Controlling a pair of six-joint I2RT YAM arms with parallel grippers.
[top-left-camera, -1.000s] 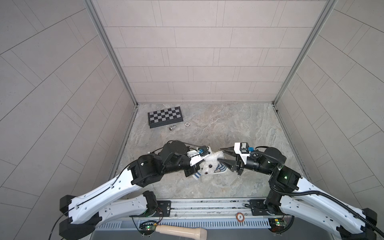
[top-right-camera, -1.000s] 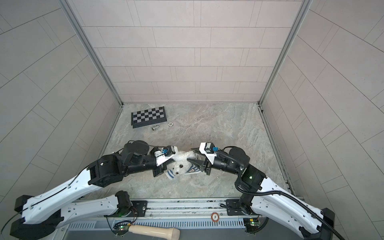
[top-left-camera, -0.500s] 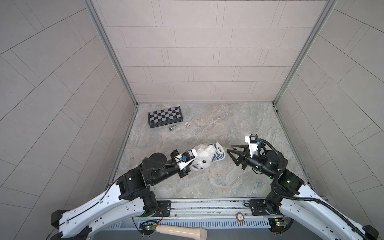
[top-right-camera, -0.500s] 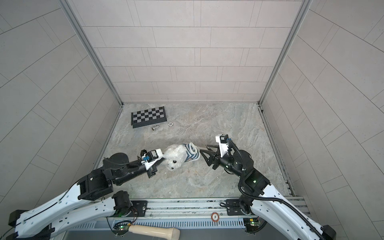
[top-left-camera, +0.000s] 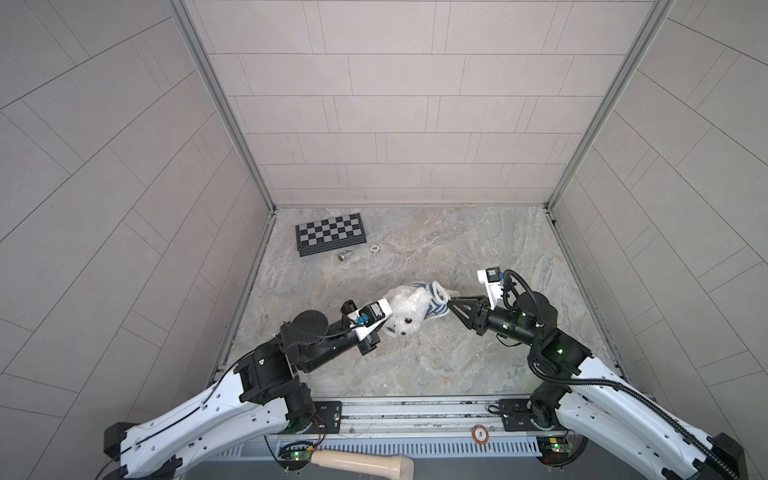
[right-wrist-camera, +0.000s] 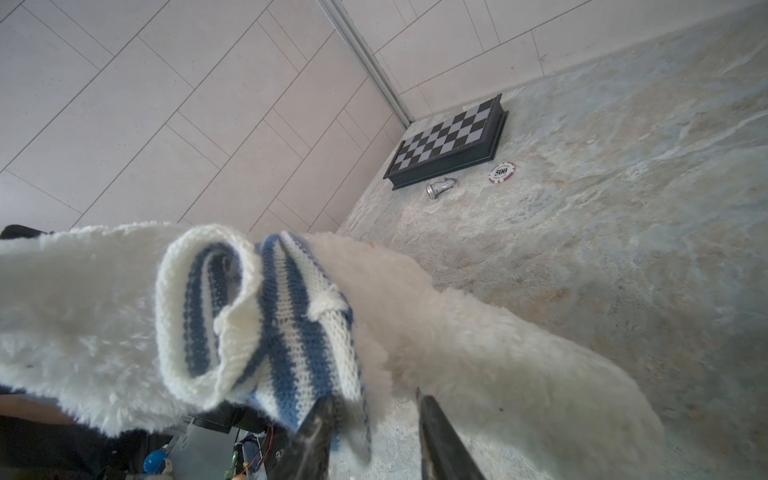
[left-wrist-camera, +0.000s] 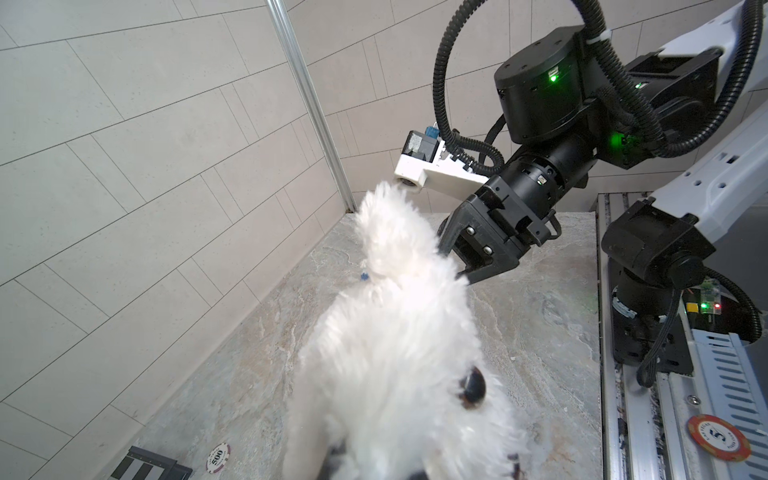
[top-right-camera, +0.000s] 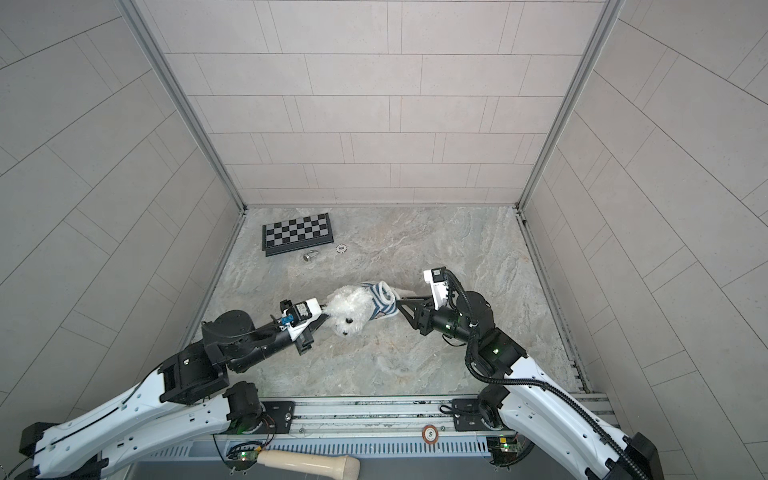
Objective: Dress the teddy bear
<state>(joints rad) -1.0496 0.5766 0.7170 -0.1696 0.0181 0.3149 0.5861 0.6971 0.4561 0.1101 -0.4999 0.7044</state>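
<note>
- Right wrist view: my right gripper has its jaws apart, with the hem of the striped shirt against one finger.
- My left gripper is clamped on the teddy bear near its head.
- The bear lies between both grippers, mid-table, with the shirt bunched at the right gripper's end.
- The chessboard is well apart, at the back.

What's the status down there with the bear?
Left gripper shut at teddy bear head side. Right gripper open, fingers at striped shirt edge. Shirt bunched on bear's body. Chessboard far back, apart.
</note>
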